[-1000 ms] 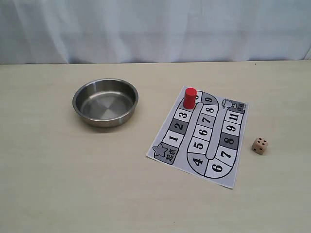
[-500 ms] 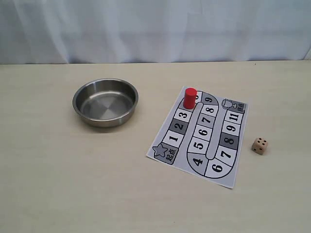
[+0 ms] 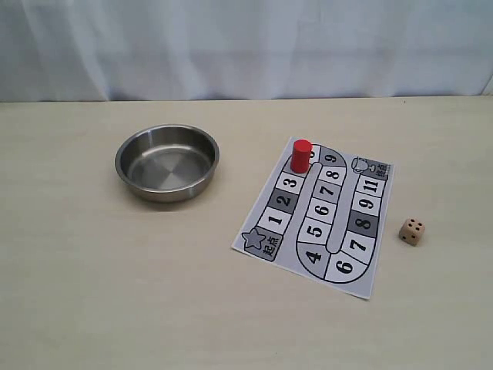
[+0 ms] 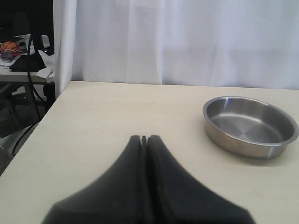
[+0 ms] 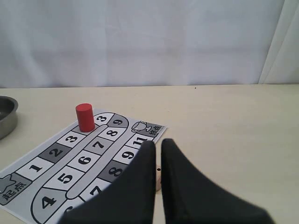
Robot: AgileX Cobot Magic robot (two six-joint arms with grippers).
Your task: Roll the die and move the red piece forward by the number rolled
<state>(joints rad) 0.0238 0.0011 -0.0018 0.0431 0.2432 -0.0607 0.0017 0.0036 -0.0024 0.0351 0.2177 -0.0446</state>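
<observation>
Looking across from the left side, I see my left gripper (image 4: 144, 138) in its wrist camera with the 2 dark fingers pressed flat together, holding nothing, above the pale tabletop (image 3: 77, 293) near its left edge. Next comes a round steel bowl (image 3: 167, 163), sitting left of the table's middle and closer to the far edge than the near one, with nothing in it that I can see. Right of the middle lies the printed game board (image 3: 316, 216), a paper sheet turned at a slant so that its star corner points toward the near edge and its trophy corner toward the far right corner of the table. The red piece (image 3: 301, 156) stands upright on the board at the far end of the track's first column, on the square just past 3, covering that square's number. The die (image 3: 411, 230) rests on bare wood just beside the board's right side, apart from the paper, roughly level with squares 7 and 8 and toward the table's right edge; dark pips face up, but I cannot count them surely. My right gripper (image 5: 158, 143) shows only in its wrist camera, the fingers nearly together with a thin slit between them, clamped on nothing. Through that slit I catch a sliver of tan with 1 dark dot, lying on the table beyond the fingers
</observation>
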